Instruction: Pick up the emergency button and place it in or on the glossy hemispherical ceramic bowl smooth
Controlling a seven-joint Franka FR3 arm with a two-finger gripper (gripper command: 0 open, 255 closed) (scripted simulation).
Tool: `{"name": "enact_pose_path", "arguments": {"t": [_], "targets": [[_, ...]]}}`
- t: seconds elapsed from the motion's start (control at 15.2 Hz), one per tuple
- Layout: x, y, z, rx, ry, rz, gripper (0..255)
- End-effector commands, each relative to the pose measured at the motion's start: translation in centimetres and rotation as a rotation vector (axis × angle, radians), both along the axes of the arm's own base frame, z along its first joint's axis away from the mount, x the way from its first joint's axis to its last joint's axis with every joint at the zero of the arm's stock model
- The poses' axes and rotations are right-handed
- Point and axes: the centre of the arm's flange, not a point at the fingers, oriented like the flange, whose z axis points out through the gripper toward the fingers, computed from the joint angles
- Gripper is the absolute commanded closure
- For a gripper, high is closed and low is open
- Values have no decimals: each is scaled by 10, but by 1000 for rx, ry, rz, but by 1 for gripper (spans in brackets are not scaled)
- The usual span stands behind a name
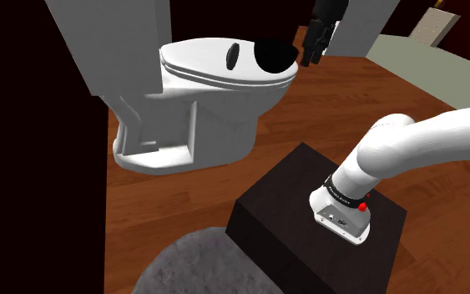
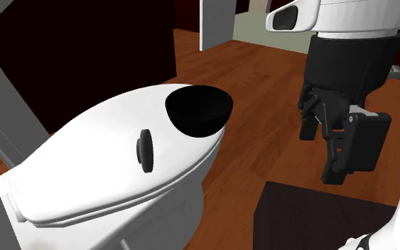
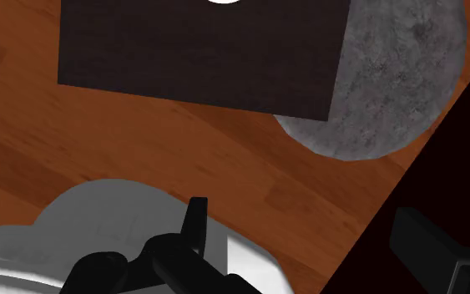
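- Gripper (image 2: 322, 153): the jaws stand wide apart. Nothing is between them and nothing is held.
- Gripper position: it hangs over the wood floor (image 1: 350, 92), just off the front of the toilet (image 1: 216, 108). In the shoulder view it is at the bowl's right, near the bowl but not touching it.
- Button (image 2: 146, 150): a small dark disc. It rests on the closed white toilet lid (image 2: 84, 163), near the middle, apart from the gripper.
- Bowl (image 2: 199, 110): black and rounded. It sits on the same lid at the front end, between the button and the gripper, close to the button without contact.
- Stand (image 1: 291, 192): a dark box on the floor, carrying the white arm's base.
- Rug (image 3: 391, 75): grey and round. It lies on the floor against one corner of the stand.
- Wrist view: the open fingers point down past the toilet's rim toward the floor, stand and rug.
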Motion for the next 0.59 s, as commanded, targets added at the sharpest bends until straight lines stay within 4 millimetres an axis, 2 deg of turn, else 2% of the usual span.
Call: {"name": "enact_pose_path", "arguments": {"t": [0.0,0.53], "targets": [[0,0,0,0,0,0,0],[97,4,-17,-64,-36,-79,0]]}}
